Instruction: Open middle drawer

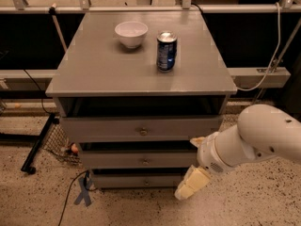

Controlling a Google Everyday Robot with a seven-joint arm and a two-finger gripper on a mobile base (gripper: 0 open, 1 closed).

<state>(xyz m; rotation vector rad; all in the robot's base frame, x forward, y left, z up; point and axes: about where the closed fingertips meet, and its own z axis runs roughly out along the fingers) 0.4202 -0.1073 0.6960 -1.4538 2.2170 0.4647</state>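
Observation:
The grey cabinet has three drawers stacked under its top. The middle drawer [117, 160] is a wide, shallow grey front with a small round knob [146, 162] at its centre. It sits below the taller top drawer [103, 128] and above the lowest drawer [122, 180]. All three fronts look pushed in. My gripper [190, 185] hangs from the white arm [254, 138] at the right, low in front of the cabinet's right side. It is level with the lowest drawer and to the right of the middle drawer's knob.
A white bowl [131, 33] and a blue soda can [166, 51] stand on the cabinet top [94, 74]. A black cable and blue tape [83, 194] lie on the speckled floor at the lower left. A black stand foot [37, 145] is at the left. Railings run behind.

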